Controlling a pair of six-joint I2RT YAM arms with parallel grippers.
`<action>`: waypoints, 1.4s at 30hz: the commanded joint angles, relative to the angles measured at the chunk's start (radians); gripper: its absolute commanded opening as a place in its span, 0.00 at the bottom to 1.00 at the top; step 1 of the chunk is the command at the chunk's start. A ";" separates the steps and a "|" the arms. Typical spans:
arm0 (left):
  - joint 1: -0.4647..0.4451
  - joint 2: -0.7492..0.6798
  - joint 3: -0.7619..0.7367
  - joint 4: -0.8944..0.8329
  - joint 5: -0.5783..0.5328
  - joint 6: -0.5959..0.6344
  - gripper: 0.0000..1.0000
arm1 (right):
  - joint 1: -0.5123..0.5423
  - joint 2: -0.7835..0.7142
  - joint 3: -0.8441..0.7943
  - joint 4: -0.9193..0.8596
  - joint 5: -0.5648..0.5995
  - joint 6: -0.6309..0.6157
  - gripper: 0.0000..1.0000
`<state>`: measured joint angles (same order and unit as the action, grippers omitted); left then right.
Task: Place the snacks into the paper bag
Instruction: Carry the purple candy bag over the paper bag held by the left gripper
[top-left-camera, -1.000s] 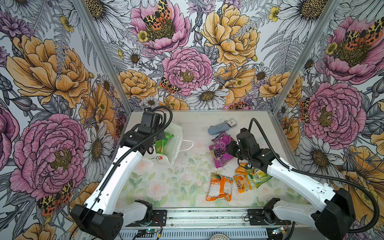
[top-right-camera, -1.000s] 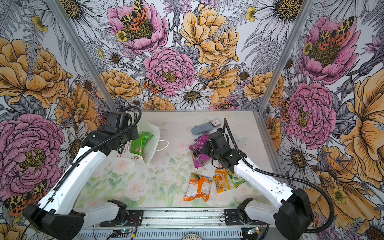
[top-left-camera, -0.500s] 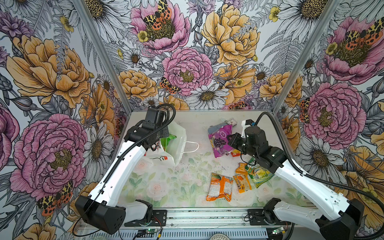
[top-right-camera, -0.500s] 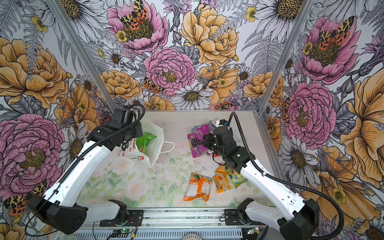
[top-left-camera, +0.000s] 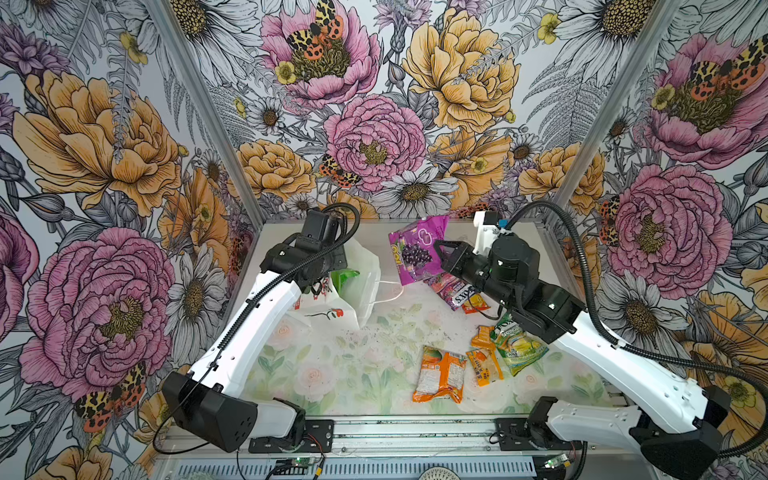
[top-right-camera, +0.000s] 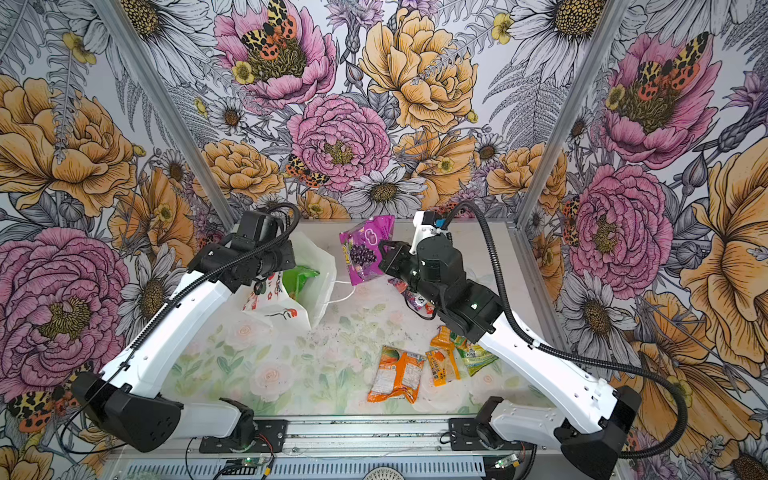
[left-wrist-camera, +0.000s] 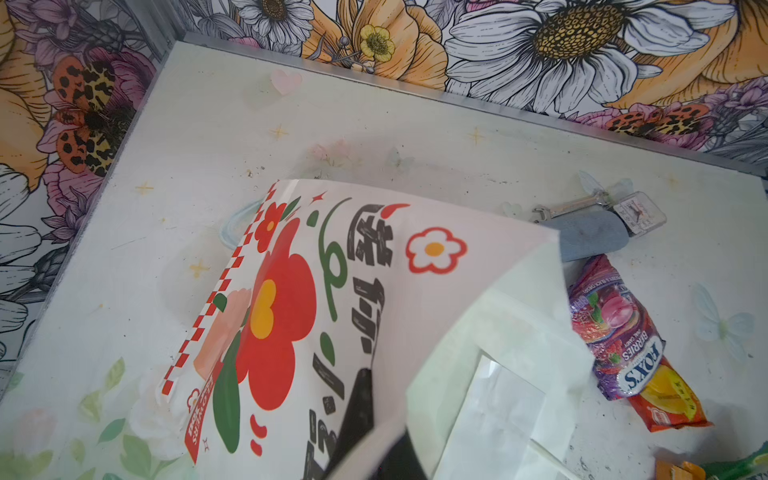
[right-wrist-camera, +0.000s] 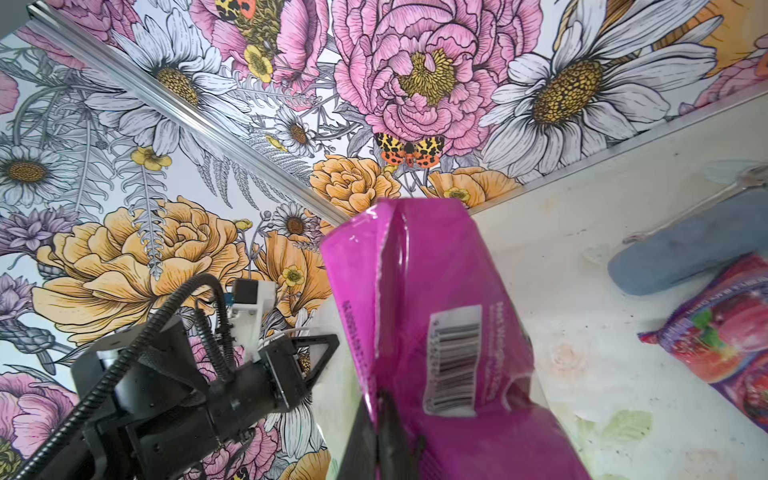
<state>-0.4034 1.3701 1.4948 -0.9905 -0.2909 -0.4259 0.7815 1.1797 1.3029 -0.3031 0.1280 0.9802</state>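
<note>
Pinched at one edge by the right jaws and held clear above the pale floral-print table: a large purple crinkly plastic pouch printed with dark grapes and yellow lettering too skewed to read. On its back, in the right wrist view, a white barcode label.

Just left of it, at the table's left rear: a white paper bag with white cord handles, mouth gaping toward the pouch, upper rim clamped between the left jaws, pressed together on the paper. Printed on the bag: a big red flower with a yellow centre, a green stem, red-and-white checks, bold black brush characters and a red strip reading "FLOWERS". Already inside the bag: a green packet.

Lying on the table under the right arm: a purple-pink packet marked "FOX'S BERRIES", touching a red-and-yellow packet.

Nearer the front: an orange packet, just beside it a slim orange sachet, then a green-yellow packet with white lettering starting "SPR", the rest unclear.

At the rear: a grey-blue oblong case with a small clear square tag at its end.
</note>
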 joint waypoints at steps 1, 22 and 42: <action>-0.022 0.017 0.037 0.021 0.009 -0.045 0.00 | 0.043 0.028 0.100 0.165 0.027 0.023 0.00; -0.065 0.018 0.076 0.077 0.029 -0.133 0.00 | 0.205 0.123 -0.004 0.344 0.183 0.162 0.00; -0.154 -0.136 -0.095 0.286 0.126 -0.113 0.00 | 0.237 0.161 -0.033 0.386 0.234 0.188 0.00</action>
<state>-0.5205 1.2732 1.4120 -0.8165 -0.1833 -0.5591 1.0199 1.3548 1.2480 -0.0650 0.3447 1.1591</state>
